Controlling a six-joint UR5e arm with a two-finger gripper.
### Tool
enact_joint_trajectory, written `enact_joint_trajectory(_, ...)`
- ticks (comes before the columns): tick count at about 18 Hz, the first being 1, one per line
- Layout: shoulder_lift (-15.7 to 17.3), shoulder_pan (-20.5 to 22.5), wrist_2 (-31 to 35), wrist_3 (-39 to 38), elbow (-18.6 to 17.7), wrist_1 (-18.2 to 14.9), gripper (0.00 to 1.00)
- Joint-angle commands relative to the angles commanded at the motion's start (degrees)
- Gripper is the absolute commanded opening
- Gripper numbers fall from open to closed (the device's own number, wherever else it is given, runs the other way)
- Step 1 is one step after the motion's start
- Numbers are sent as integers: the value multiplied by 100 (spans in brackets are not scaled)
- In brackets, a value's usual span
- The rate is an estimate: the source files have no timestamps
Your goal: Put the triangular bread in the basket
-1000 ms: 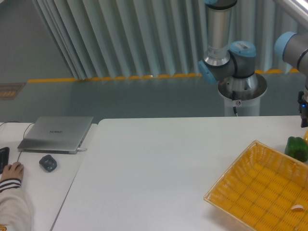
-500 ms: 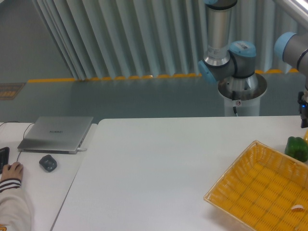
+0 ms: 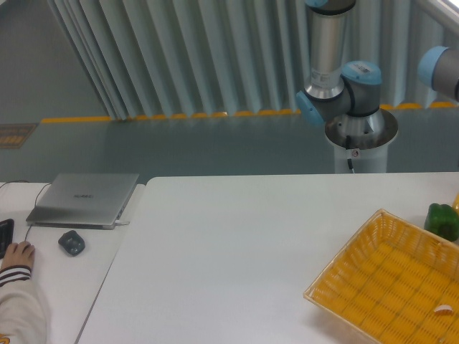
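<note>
A white table (image 3: 237, 251) carries a yellow woven basket (image 3: 344, 276) at its right edge, with a green pepper (image 3: 442, 221) just behind the basket's far corner.

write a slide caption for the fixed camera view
Yellow basket at the table's right edge, green pepper behind it, closed laptop far left.

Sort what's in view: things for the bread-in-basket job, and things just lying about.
For the job: basket; triangular bread is not in view.
Lying about: green pepper, pale scrap in the basket, laptop, mouse.
</note>
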Motion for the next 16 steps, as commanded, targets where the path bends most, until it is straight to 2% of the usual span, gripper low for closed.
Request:
enact_joint_trajectory(2,-158,141,-341,-131,35,88,100)
enact_joint_trajectory(4,-290,265,-396,-482,131,97,100)
enact_joint_trajectory(6,-474,335,-509,-877,263,115,100)
enact_joint_trajectory(9,-667,528,-1017,-1596,351,202,100)
enact_joint_trajectory(11,-852,712,-1265,-1722,360,377,100)
enact_joint_trajectory(13,-1282,950,-1598,-1731,431,553,100)
enact_joint_trajectory(16,-1415,1082,-1732,-1810,466,624,100)
